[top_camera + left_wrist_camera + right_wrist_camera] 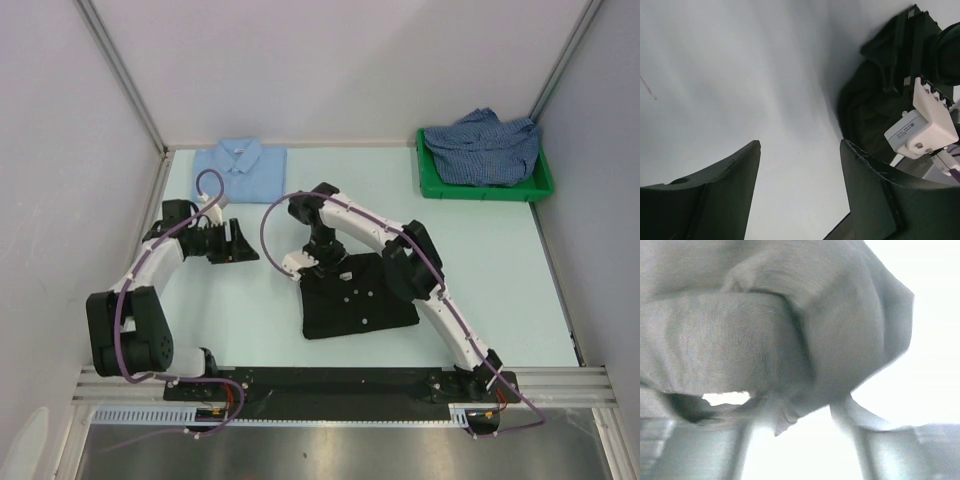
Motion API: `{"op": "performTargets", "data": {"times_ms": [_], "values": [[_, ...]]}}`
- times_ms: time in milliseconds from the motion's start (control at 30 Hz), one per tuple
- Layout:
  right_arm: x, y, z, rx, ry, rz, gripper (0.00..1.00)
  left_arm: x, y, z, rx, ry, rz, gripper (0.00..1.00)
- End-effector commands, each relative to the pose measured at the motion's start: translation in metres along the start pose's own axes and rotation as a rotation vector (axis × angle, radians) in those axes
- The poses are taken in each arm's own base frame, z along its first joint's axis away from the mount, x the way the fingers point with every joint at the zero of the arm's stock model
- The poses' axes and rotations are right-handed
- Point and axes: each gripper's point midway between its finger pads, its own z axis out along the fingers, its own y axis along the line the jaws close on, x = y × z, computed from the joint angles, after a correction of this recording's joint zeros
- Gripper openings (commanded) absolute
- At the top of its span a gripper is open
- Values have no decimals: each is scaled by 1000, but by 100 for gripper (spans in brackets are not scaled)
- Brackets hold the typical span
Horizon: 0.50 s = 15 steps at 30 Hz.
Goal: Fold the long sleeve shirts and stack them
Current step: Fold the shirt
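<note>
Fabric fills a little over half of my right wrist view: the black shirt (765,340), washed to grey by the glare, bunches in rolled folds just ahead of my right pincer (802,440). The jaws look parted, with a bright gap between them and only a loose corner of cloth hanging down into it. I judge that this pincer grips nothing, though the blur makes that less than certain. From above, the black shirt (360,300) lies folded into a compact rectangle, pale buttons up, on the near middle of the surface (480,260). My right pincer (315,262) sits at its far left corner, touching or almost touching the hem. I read that placing as work on the last edge of the fold, or as a start on lifting the bundle. My left pincer (240,243) hangs wide open and empty over bare surface just left of the shirt, jaws pointing toward it. Its own camera shows the shirt's dark edge (865,110) beyond the right jaw, apart from both jaws and so not yet within reach of a close. It is moving slowly, perhaps to come in under the opposite side if the bundle needs two-point support. The light blue shirt (240,160) lies folded at the far left against the wall, the likely base of the stack. The checked shirt (485,140) is heaped unfolded in the green bin (480,192) at the far right, well apart from both pincers.
</note>
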Motion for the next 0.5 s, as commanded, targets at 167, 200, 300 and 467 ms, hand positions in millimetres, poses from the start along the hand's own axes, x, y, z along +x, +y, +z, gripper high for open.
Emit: {"op": "performTargets", "data": {"times_ms": [167, 200, 300, 467], "values": [[18, 3, -101, 313, -137, 363, 68, -17, -37, 26, 238, 30, 109, 72], [24, 5, -106, 331, -148, 413, 68, -23, -42, 29, 234, 36, 146, 73], [41, 23, -115, 326, -248, 624, 66, -14, -63, 53, 254, 124, 234, 81], [55, 55, -118, 171, -573, 1063, 58, 5, -75, 88, 272, 229, 137, 74]]}}
